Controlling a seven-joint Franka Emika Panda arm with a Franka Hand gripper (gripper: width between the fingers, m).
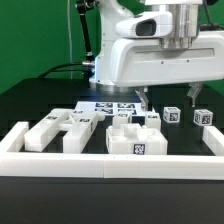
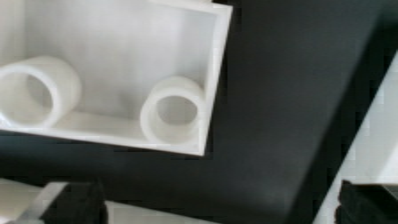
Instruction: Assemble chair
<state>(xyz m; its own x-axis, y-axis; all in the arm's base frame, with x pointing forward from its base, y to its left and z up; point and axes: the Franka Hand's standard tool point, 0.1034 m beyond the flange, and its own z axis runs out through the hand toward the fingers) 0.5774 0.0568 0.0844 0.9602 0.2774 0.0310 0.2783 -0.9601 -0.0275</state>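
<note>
Exterior view: the chair parts (image 1: 130, 140) lie loose on the dark surface (image 1: 30, 100), inside the low white border rail (image 1: 110, 166). I count about six pieces. There is one joined frame with two long arms towards the left, one tagged block in the middle and three small tagged ones towards the right. The end effector (image 1: 135, 98) hangs behind the middle block, near the marker board (image 1: 98, 104), released and holding nothing. The pieces look like rigid, light moulded plastic with smooth faces, probably a little slippery, so two flat opposite sides should give the soundest hold.

Wrist view: one white slab (image 2: 107, 60) lies under the camera, with two round sockets (image 2: 175, 110) in it. Its straight edge beside the sockets looks the best place to pinch. The fingers (image 2: 64, 206) stand wide apart with nothing between them
</note>
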